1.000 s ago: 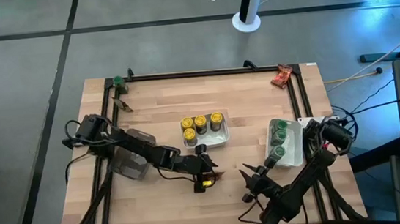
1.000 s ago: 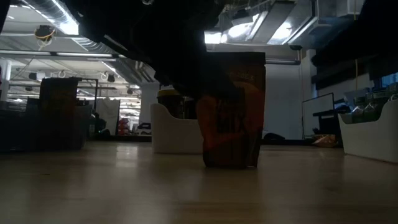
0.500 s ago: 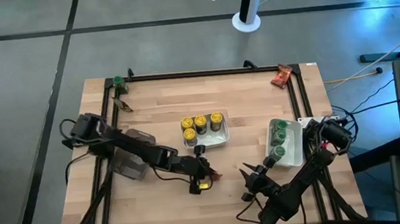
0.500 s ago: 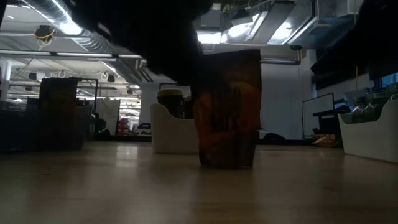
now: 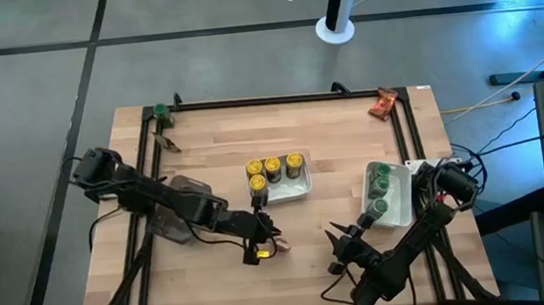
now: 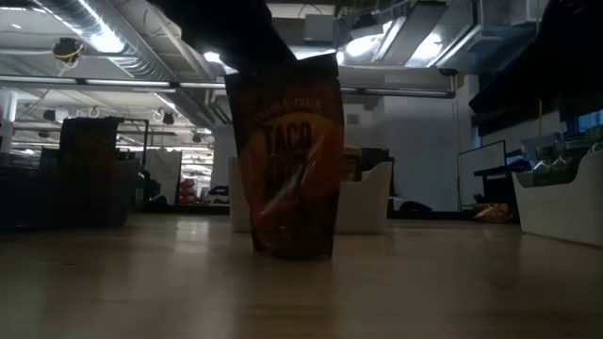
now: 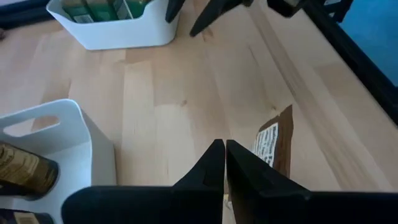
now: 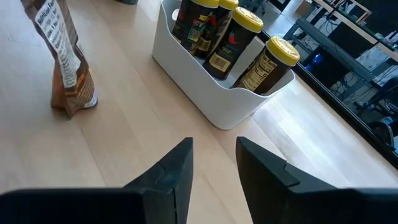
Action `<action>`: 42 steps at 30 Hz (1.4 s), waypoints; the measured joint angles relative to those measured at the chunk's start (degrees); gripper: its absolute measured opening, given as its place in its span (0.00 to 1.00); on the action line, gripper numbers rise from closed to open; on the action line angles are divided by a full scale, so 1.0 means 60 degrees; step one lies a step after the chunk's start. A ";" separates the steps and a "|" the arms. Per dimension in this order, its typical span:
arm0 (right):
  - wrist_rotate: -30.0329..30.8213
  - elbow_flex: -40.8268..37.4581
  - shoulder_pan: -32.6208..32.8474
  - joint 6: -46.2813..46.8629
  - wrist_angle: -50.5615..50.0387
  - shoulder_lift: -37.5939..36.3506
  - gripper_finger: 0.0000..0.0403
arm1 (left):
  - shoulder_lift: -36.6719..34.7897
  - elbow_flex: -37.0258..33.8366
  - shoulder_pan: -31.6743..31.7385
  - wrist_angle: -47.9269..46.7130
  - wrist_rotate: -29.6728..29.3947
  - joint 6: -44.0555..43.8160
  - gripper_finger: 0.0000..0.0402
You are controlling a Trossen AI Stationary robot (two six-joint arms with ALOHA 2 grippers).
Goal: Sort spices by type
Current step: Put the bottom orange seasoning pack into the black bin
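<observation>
The left gripper [image 5: 261, 242] sits in the lower middle of the high view, its jaws pressed together on the top edge of a red-orange taco packet [image 6: 287, 160]. In the low view the packet stands upright on the bench [image 5: 331, 137], long axis vertical, printed face toward the camera, top edge disappearing into the dark jaws above it and bottom edge on or just over the wood; which of the two cannot be told. In the left wrist view the two fingers [image 7: 214, 165] meet with no gap, and the packet shows just beyond them, label side up.

The right gripper [image 5: 338, 249] waits in the lower right of the high view, near the bench's front edge, jaws narrowly apart and holding nothing; the right wrist view shows bare wood between them.

Just above the left gripper in the high view, a white tray [image 5: 296, 190] holds four yellow-lidded jars [image 5: 272, 165], all upright. At centre right another white tray [image 5: 397, 205] holds green-lidded jars [image 5: 381, 177]. A second red-orange packet [image 5: 384, 105] lies at the upper right corner of the bench.
</observation>
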 joint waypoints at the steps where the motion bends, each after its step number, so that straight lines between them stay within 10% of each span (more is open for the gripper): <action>1: 0.0000 0.0000 0.0000 0.0000 0.0006 0.0000 0.30 | 0.0031 0.0000 -0.0002 -0.0036 -0.0001 -0.0001 0.00; 10: 0.0015 0.0000 0.0000 -0.0149 0.0013 0.0004 0.30 | -0.0090 0.0200 -0.0001 -0.0102 0.0303 -0.0186 0.04; 25: -0.0125 0.0004 -0.0007 -0.0732 0.0593 0.0004 0.30 | 0.0409 0.0208 -0.0108 0.0029 0.0657 -0.0506 0.55; 42: -0.0149 0.0004 -0.0011 -0.0743 0.0591 0.0007 0.30 | 0.1042 0.0225 -0.0019 0.0120 0.0901 -0.0507 0.58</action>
